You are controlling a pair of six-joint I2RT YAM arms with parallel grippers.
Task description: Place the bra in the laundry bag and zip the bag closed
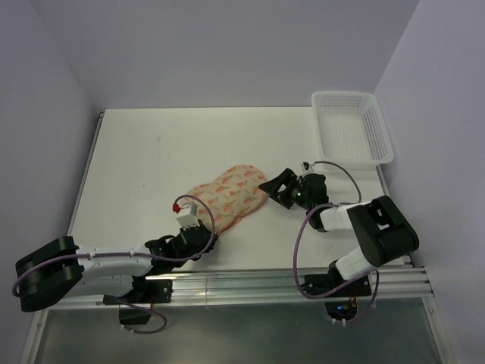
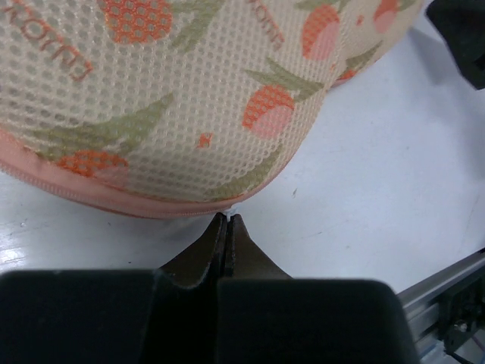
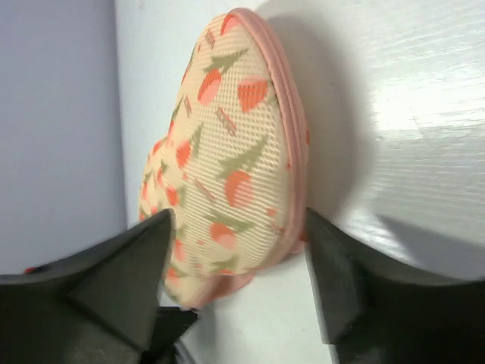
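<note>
The left hand (image 2: 228, 220) has its jaws pressed flat together against the pink zip rim of the peanut-shaped, cream mesh laundry bag (image 1: 227, 199) with red-orange and green print. The bag lies in the middle of the white bench (image 1: 144, 152). Whether a zip tab is nipped between the jaws I cannot tell. The bra is nowhere in sight, so it is probably inside the bag. The bag looks light, soft and springy and apt to slide on the smooth top, so the firmer seam or the zip pull seems the place to hold it. The right hand (image 3: 239, 227) stands wide astride the bag's right end, gripping nothing. Open bench lies behind the bag. The metal rail (image 1: 250, 282) runs close at the near edge, and the white perforated plastic basket (image 1: 383, 144) sits well apart at the back right corner.
</note>
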